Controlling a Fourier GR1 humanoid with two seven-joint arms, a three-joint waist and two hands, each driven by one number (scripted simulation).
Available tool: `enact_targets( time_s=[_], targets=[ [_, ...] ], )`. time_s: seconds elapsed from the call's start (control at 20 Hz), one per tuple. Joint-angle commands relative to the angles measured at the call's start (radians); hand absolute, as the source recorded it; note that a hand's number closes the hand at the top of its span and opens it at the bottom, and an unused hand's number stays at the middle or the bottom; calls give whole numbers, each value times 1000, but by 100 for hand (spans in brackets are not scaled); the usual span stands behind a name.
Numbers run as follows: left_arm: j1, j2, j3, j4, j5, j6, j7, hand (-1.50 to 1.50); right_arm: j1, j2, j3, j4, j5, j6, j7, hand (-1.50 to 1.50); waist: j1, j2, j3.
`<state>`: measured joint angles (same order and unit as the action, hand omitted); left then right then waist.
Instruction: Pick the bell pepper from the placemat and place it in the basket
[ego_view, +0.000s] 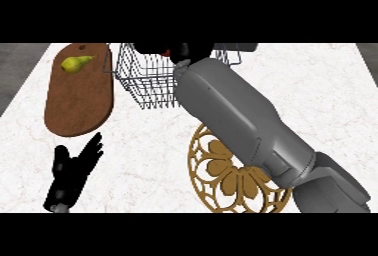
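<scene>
My right forearm stretches from the lower right up across the counter. Its black right hand is over the wire basket at the back. A small patch of red, the bell pepper, shows between the curled fingers inside the basket's rim; the hand hides most of it. The round gold lattice placemat lies in front, partly under the forearm, with nothing visible on it. My left hand rests open near the lower left, fingers up.
A brown oval cutting board lies at the back left beside the basket, with a yellow-green pear at its far end. White marble counter shows between the board, the placemat and my left hand.
</scene>
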<state>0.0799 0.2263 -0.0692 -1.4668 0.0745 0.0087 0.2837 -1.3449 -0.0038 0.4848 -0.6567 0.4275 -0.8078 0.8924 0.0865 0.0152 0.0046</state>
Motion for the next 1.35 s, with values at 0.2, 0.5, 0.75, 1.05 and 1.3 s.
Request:
enact_targets(
  time_s=[0.2, 0.5, 0.75, 1.05, 1.3],
  targets=[
    [6, -4, 15, 52, 4, -8, 18, 0, -6, 4, 86, 168, -4, 68, -20, -150, -30, -1, -6],
    [64, 12, 47, 30, 15, -30, -18, 0, -49, 4, 77, 159, -19, 38, -44, -150, -45, -8, -6],
    [11, -11, 50, 85, -9, -4, -26, 0, -36, 4, 13, 179, -28, -76, -111, -150, -56, -5, -6],
    [65, -12, 70, 76, -3, -2, -29, 0, 40, -43, -37, 48, -1, -100, -62, -150, -97, -21, -5],
    [110, 6, 81, -7, 10, -11, 11, 0, 112, -141, -49, -78, 35, -53, 32, -150, -114, -30, -4]
  ],
)
